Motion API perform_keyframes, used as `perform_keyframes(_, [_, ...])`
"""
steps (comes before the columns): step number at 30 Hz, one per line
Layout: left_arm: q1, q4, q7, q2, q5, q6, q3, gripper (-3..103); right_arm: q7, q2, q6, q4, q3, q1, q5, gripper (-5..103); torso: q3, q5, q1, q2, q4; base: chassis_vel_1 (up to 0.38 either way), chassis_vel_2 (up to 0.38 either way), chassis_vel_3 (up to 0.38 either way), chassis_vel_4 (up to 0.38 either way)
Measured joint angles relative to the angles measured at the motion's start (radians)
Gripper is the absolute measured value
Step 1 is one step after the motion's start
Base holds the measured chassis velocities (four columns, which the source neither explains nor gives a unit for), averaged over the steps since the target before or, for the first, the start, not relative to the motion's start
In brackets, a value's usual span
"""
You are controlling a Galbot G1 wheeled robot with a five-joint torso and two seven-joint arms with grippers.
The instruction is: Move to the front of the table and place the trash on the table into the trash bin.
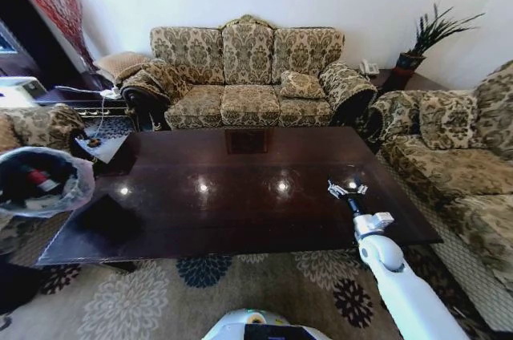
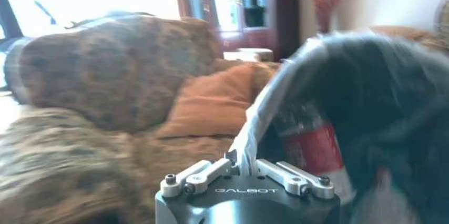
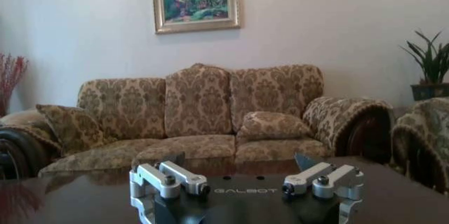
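The trash bin (image 1: 40,181), black with a pale bag ruffled over its rim, hangs in the air off the table's left end. A clear bottle with a red label (image 1: 35,178) lies inside it. In the left wrist view my left gripper (image 2: 245,165) is shut on the bag's pale edge, with the bin (image 2: 379,103) and the red-labelled bottle (image 2: 314,148) just beyond it. The glossy dark table (image 1: 240,188) carries only reflections. My right gripper (image 1: 346,189) hovers open over the table's right part, its jaws wide apart above the tabletop (image 3: 70,197).
A patterned sofa (image 1: 248,75) stands behind the table and another (image 1: 457,163) along its right side. An armchair (image 1: 32,127) sits at the left, behind the bin. A potted plant (image 1: 417,47) stands in the back right corner. Patterned rug (image 1: 160,300) lies in front.
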Motion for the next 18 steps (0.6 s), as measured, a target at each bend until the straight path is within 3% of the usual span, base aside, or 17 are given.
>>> perform_keyframes(1, [0.036,-0.036,0.009,-0.041,-0.001,-0.005,-0.047,0,-0.003,0.003,0.002,-0.008,-0.008,0.004,0.003,100,0.0,0.0003,0.0,0.0,0.0008,0.0,0.0,0.0,0.0])
perform_keyframes(2, [0.036,-0.036,0.009,-0.041,-0.001,-0.005,-0.047,0,-0.003,0.003,0.002,-0.008,-0.008,0.004,0.003,100,0.0,0.0003,0.0,0.0,0.0008,0.0,0.0,0.0,0.0])
perform_keyframes(4, [0.113,-0.109,0.039,-0.143,-0.015,-0.028,-0.151,0,-0.011,0.011,0.005,-0.023,-0.023,0.012,0.005,100,0.0,0.0004,0.0,0.0,0.001,0.0,0.0,0.0,0.0])
perform_keyframes(5, [0.151,-0.144,0.057,-0.2,-0.037,-0.04,-0.21,0,-0.013,0.016,0.005,-0.027,-0.029,0.015,0.005,100,0.0,0.0004,0.0,0.0,0.0002,0.0,0.0,0.0,0.0])
perform_keyframes(6, [0.151,-0.144,0.057,-0.2,-0.037,-0.04,-0.21,0,-0.013,0.016,0.005,-0.027,-0.029,0.015,0.005,100,0.0,0.0004,0.0,0.0,0.0002,0.0,0.0,0.0,0.0])
perform_keyframes(8, [0.195,-0.18,0.071,-0.282,-0.073,-0.05,-0.293,0,-0.017,0.024,0.005,-0.031,-0.038,0.017,0.005,100,0.0,0.0008,0.0,0.0,-0.0004,0.0,0.0,0.0,0.0])
perform_keyframes(13, [0.22,-0.172,0.079,-0.37,-0.098,-0.067,-0.365,0,-0.022,0.035,0.005,-0.031,-0.048,0.017,0.005,100,0.0,0.0005,0.0,0.0,-0.0003,0.0,0.0,0.0,0.0])
perform_keyframes(18, [0.2,-0.117,0.075,-0.431,-0.107,-0.083,-0.368,0,-0.023,0.034,0.006,-0.028,-0.047,0.008,0.007,100,0.0,-0.0003,0.0,0.0,-0.0005,0.0,0.0,0.0,0.0])
